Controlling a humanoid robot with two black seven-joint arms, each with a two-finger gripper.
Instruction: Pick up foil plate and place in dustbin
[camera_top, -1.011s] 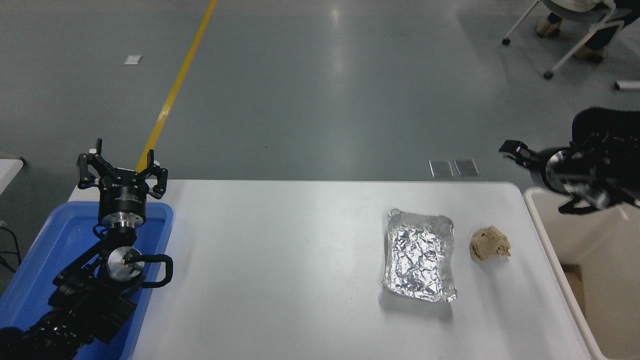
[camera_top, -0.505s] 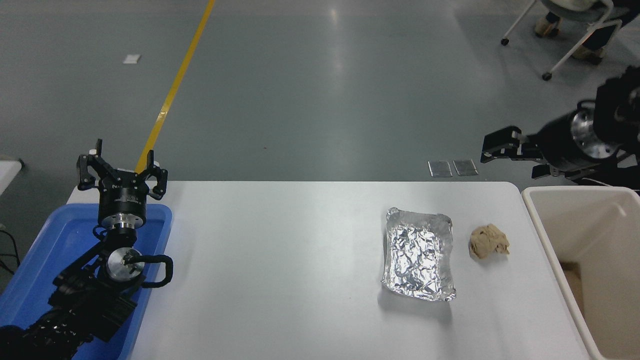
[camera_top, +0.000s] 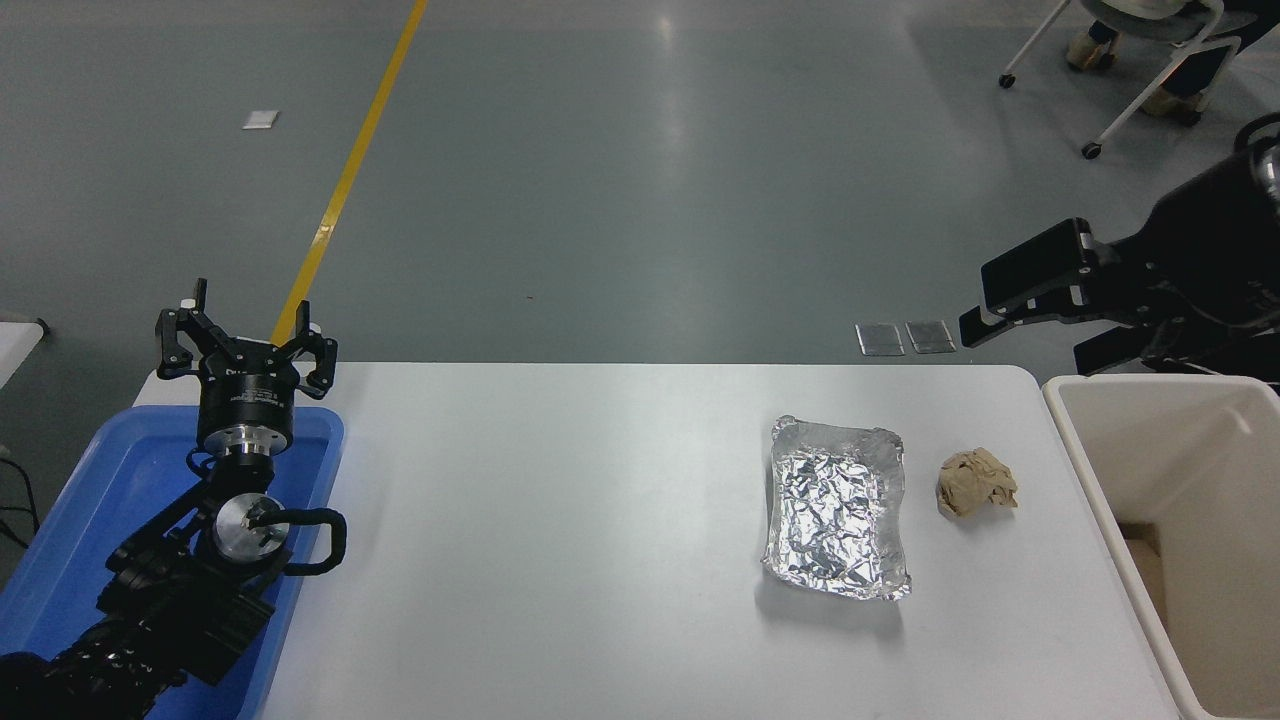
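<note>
- Across frame centre, white table (camera_top: 560, 520); we log the dustbin (camera_top: 1090, 470) at lower right edge, blue tray (camera_top: 90, 500) lower left.
- Right gripper (camera_top: 985, 300) at upper right, fingers spread wide, empty; it has risen and swung up since the earlier frame.
- Left gripper (camera_top: 245, 345) parked, open.
- Foil plate (camera_top: 838, 510) right of centre, untouched.
- Paper ball (camera_top: 977, 483) just beside it; a loose approach could grab that, or crush foil.

The left arm is parked at the lower left, its wrist bent upward; the left tool (camera_top: 243, 345) is held upright with fingers spread apart. The right arm is extended in from the right edge, raised, with the right tool (camera_top: 1005, 300) pointed leftward, fingers parted, nothing held between them.
</note>
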